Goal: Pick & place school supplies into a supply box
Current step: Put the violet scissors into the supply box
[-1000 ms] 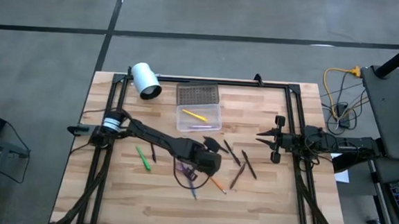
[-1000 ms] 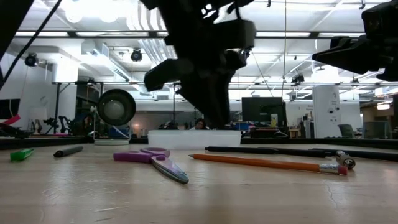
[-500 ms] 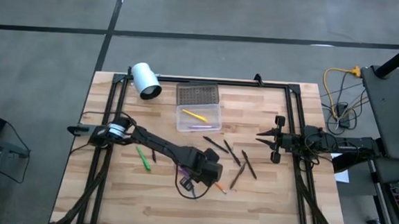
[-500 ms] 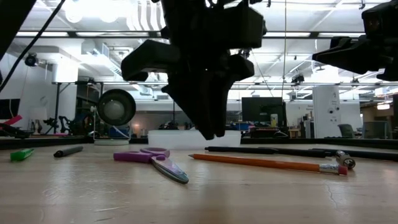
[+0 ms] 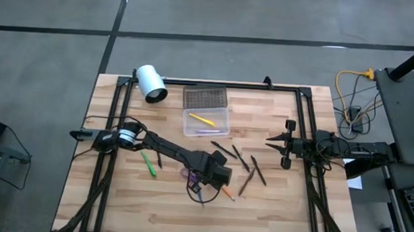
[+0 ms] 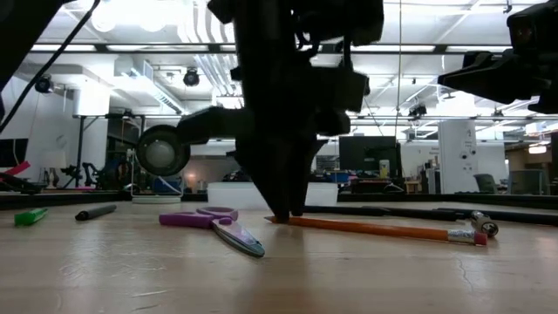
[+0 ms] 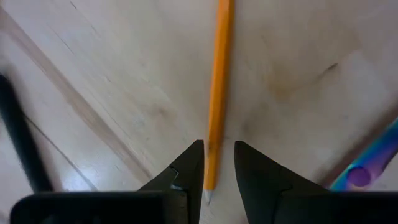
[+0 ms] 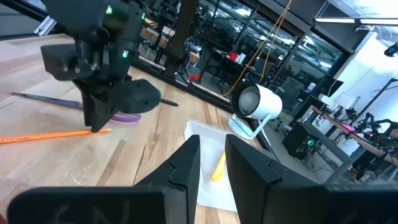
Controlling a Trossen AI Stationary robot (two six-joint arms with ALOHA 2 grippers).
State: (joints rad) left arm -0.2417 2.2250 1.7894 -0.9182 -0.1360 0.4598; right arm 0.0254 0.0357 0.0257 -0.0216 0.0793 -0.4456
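The left pincer [image 7: 217,180] is down low on the wooden surface [image 5: 273,206], near its front middle. Its two dark fingers [image 7: 186,171] stand a little apart, one on each side of the sharp end of an orange pencil [image 7: 219,87]. They are not pressed on the pencil; a thin gap shows on each side. In the low view the tips come down right at the pencil's pointed end, and the pencil [image 6: 375,228] lies flat on the wood.

The purple scissors [image 6: 214,223] lie just beside the left pincer. A green pen [image 5: 148,163] lies farther toward the left side. A few dark pens [image 5: 242,160] lie scattered between the two arms.

The supply box [image 5: 207,121] sits open toward the back of the surface. A yellow pencil [image 5: 203,119] and a purple pen lie inside it. Its grey dotted lid [image 5: 204,97] lies flat just behind it. A white cylinder [image 5: 151,83] lies near the back left corner.

The right pincer [image 5: 277,142] waits at the right side of the surface, up in the air. Its fingers [image 8: 183,165] stand a little apart and hold nothing.
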